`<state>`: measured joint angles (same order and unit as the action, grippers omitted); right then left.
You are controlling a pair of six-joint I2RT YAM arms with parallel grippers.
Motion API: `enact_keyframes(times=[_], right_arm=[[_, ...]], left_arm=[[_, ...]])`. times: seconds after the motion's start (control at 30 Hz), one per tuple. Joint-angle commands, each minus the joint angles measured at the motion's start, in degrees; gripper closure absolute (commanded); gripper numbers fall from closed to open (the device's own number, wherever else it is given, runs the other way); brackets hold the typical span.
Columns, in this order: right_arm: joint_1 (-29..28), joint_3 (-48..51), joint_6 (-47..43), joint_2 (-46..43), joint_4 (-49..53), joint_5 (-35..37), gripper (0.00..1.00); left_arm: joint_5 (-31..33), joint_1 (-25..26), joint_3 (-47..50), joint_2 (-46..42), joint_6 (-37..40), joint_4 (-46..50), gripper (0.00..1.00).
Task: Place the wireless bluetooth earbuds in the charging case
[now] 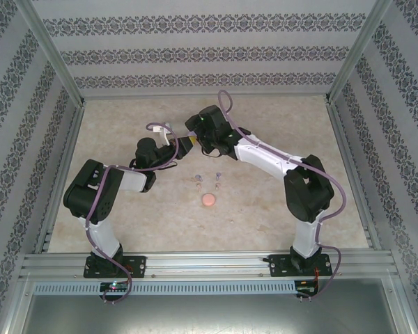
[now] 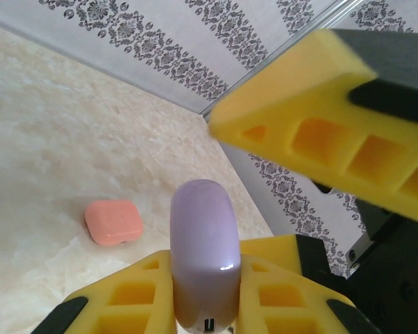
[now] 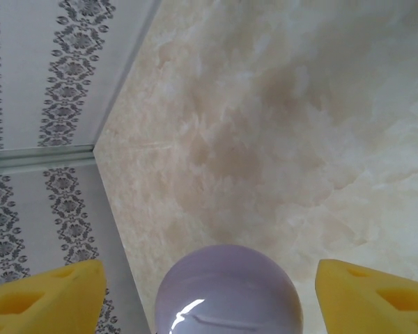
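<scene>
The purple charging case (image 2: 202, 257) is clamped between the yellow foam fingers (image 2: 136, 299) of the left gripper (image 2: 203, 306) and is held clear of the table (image 1: 279, 125), with its rounded end turned away from the wrist camera. In the top view the left gripper (image 1: 184, 145) and the right gripper (image 1: 195, 134) are brought tip to tip above the middle of the table, towards its far side. From the right wrist the purple charging case (image 3: 228, 292) is seen between the fingers (image 3: 45, 296) of the right gripper (image 3: 209, 296), which are spread apart, with a gap on either side of the case. The earbuds (image 1: 197, 180) are laid on the table just nearer than the grippers, in two tiny spots side by side; they look purple. A closed salmon-pink case (image 1: 208, 200) is set just nearer than them, and the salmon-pink case (image 2: 112, 221) is also seen lying flat from the left wrist.
</scene>
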<state>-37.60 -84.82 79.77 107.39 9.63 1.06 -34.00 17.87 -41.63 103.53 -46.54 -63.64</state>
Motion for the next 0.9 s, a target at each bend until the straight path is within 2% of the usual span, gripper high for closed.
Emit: enact_keyframes(times=[0.0, 0.13, 0.23, 0.37, 0.5, 0.67, 0.87], right_arm=[[1.82, 4.3, -4.66, -6.12, -5.05, 2.89, 0.2], [4.8, 11.16, -11.85, -10.91, -8.55, -0.42, 0.2], [7.57, 16.56, -21.27, -14.78, -12.21, -4.97, 0.21], [11.5, 24.22, -34.09, -19.56, -21.49, -16.18, 0.22], [13.21, 27.28, -45.3, -23.22, -22.5, -24.7, 0.22], [13.03, 26.75, -50.48, -23.54, -21.24, -31.06, 0.23], [11.68, 24.78, -51.11, -20.69, -20.95, -30.63, 0.24]], left_arm=[[-2.57, -0.41, -1.6, -2.78, 1.67, 1.41, 0.98], [-5.63, -0.5, -3.03, -4.79, 4.22, 6.23, 1.0], [-8.96, -0.6, -4.81, -5.86, 6.15, 9.99, 1.0], [-13.55, -0.75, -7.87, -6.4, 8.6, 15.18, 1.0], [-17.37, -0.75, -10.89, -6.58, 11.15, 20.55, 1.0], [-19.55, -0.71, -13.28, -7.19, 13.55, 25.71, 1.0], [-20.41, -0.73, -14.47, -7.7, 13.67, 27.29, 1.0]])
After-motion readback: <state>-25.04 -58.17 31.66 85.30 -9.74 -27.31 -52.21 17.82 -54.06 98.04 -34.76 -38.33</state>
